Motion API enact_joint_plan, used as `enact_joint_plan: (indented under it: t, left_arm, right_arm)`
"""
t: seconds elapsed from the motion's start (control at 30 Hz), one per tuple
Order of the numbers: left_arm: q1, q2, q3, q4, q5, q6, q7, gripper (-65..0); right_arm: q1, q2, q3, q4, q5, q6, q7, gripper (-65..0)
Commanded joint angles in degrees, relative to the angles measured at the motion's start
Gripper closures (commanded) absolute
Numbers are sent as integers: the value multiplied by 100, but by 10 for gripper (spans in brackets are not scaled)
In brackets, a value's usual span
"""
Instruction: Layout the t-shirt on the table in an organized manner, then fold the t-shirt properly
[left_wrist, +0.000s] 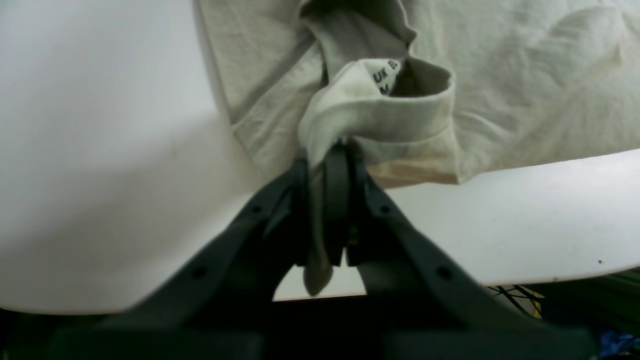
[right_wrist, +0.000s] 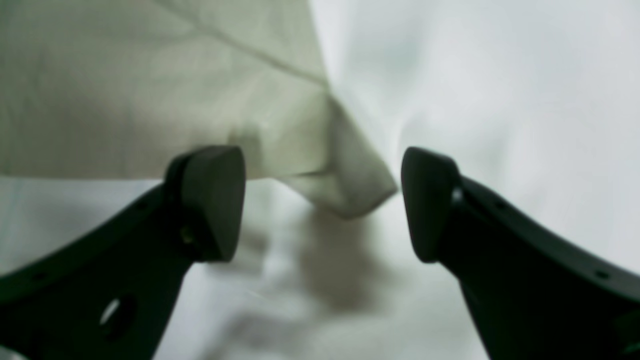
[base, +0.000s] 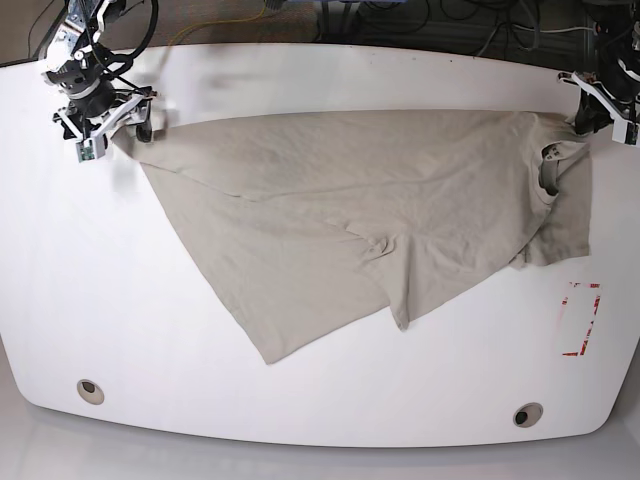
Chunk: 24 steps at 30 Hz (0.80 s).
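Observation:
The beige t-shirt (base: 350, 200) lies spread and wrinkled across the far half of the white table (base: 300, 420), with its lower part folded into a slanted flap. At the far right my left gripper (base: 585, 120) is shut on the t-shirt's collar rim (left_wrist: 380, 110), and a strip of cloth runs down between its fingers (left_wrist: 336, 180). At the far left my right gripper (base: 110, 130) stands open. In the right wrist view a loose corner of the t-shirt (right_wrist: 350, 195) hangs between the spread fingertips (right_wrist: 215, 200), touching neither.
A red dashed rectangle (base: 580, 320) marks the table's right side. Two round grey holes (base: 90, 390) (base: 527, 413) sit near the front edge. Cables (base: 400, 30) run behind the far edge. The table's curved rim (left_wrist: 550, 280) is well below the left gripper.

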Motion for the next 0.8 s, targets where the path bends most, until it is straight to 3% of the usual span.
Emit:
enact_joint_plan:
  t: [0.0,0.3,0.77]
  left_arm:
    - [40,-91,-80,70,-30,-16,-129,0]
    - [40,-91,-80,70,-30,-16,-129,0]
    - [49,-91,-62,70,-30,-16,-129,0]
  right_arm:
    - [-46,24,54,296,68,1,121,-468]
    - [-90,7,-8,815,112,1,121,-468]
    - [622,7,-8,815,68,1,16,-468]
